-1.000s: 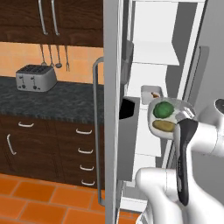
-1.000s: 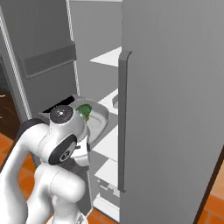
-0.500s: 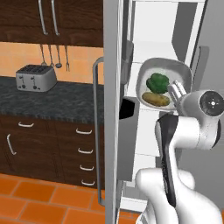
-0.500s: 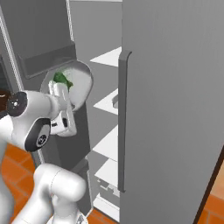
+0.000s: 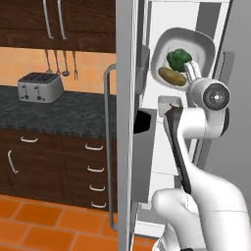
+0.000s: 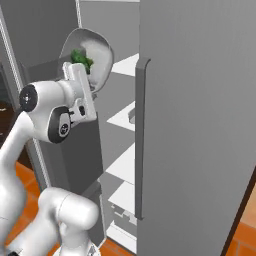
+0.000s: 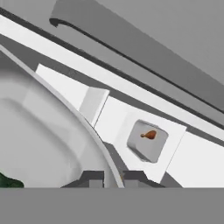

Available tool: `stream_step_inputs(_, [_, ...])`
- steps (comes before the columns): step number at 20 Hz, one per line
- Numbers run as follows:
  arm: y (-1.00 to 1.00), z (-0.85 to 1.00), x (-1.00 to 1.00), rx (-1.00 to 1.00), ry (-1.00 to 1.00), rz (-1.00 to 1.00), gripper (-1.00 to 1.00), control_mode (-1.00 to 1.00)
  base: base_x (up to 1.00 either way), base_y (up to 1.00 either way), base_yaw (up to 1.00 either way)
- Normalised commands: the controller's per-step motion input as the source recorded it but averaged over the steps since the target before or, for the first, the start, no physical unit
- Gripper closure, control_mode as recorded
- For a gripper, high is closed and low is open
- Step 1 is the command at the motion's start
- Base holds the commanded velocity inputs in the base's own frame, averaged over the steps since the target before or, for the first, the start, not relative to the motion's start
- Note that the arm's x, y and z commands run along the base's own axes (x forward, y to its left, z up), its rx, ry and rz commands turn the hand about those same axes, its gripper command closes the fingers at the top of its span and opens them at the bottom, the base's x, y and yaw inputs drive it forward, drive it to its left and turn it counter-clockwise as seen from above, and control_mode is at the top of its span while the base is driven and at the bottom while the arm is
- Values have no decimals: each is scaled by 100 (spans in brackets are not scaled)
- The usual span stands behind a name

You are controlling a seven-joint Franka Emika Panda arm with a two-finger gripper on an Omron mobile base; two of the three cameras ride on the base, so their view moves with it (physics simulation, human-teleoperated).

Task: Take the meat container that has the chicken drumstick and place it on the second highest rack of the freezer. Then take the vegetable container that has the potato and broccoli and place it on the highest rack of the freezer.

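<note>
Left base view, left to right: toaster (image 5: 40, 87) sitting on the dark bench (image 5: 59, 112), utensils (image 5: 61, 62) hanging on the wall above it, wooden drawers (image 5: 54, 162) below. Freezer (image 5: 128, 59) door standing open edge-on, long grey handle (image 5: 109, 147) running down its front. Right of that, the arm is reaching up into the white interior, and the hand (image 5: 192, 73) is pinching the rim of the veg tray (image 5: 202, 45), jaws narrow on it. Tray is tipping steeply toward the camera, held high near the top of the interior; broccoli (image 5: 179, 59) sitting above the potato (image 5: 172, 76) inside it, the two touching or nearly so.

Right base view: tray (image 6: 97, 52) is showing up high at the left, broccoli (image 6: 80, 60) peeking behind the wrist, white shelves (image 6: 125, 115) stepping down to its right, then the grey door with its handle (image 6: 138, 140).

Hand view: tray rim (image 7: 74, 113) curving across the left, a bit of broccoli (image 7: 8, 181) at the bottom left edge. Right of it, the meat tray (image 7: 146, 140) with the drumstick (image 7: 149, 134) is resting on a white shelf (image 7: 197, 162); which rack that is, cannot tell.
</note>
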Motion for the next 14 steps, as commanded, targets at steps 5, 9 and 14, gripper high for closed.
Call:
stream_step_inputs(5, [-15,31,64,5,27,2,100,-100,0,0,0])
stream_step_inputs(9, [-10,0,74,0,4,0,100,-100,0,0,0])
stream_step_inputs(14, [-13,0,99,0,7,0,100,-100,0,0,0])
